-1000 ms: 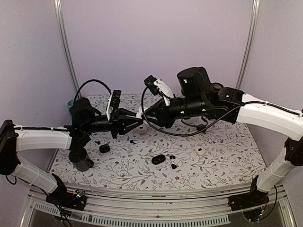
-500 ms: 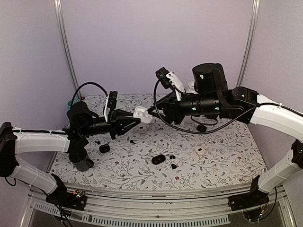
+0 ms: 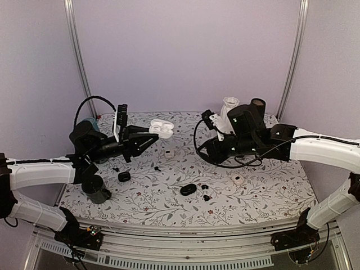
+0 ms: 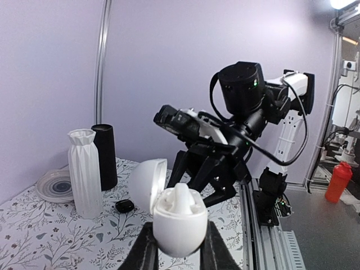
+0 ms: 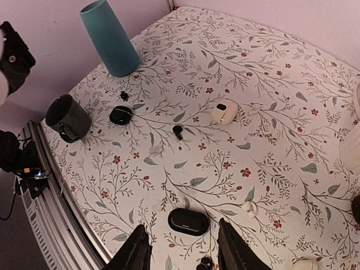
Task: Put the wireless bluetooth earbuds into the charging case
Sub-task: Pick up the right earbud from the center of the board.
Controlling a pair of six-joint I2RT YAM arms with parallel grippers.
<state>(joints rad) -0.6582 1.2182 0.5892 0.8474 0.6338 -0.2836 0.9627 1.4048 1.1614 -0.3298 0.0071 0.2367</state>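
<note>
My left gripper [image 3: 151,133] is shut on a white charging case [image 3: 161,128], held in the air over the back left of the table. In the left wrist view the case [image 4: 179,222] has its lid [image 4: 147,183] swung open, and a white bud [image 4: 181,197] stands in its well. My right gripper [image 3: 207,151] hangs open and empty at mid-table, its fingers [image 5: 138,250] above a black oval case [image 5: 189,221]. Black earbuds lie loose: one stemmed [image 5: 178,132] and a pair [image 3: 206,192] beside the oval case [image 3: 188,189].
A dark mug [image 3: 97,191] and a teal cup [image 5: 111,37] stand at the left. A round black case [image 3: 124,176], a cream case [image 5: 224,113] and a white case [image 3: 238,179] lie on the floral cloth. A white vase [image 4: 84,171] and a black cylinder [image 4: 104,154] stand at the back right.
The right gripper has drawn back to the right and down, away from the white case, with its jaws wider. The left arm has carried the case to the left and up.
</note>
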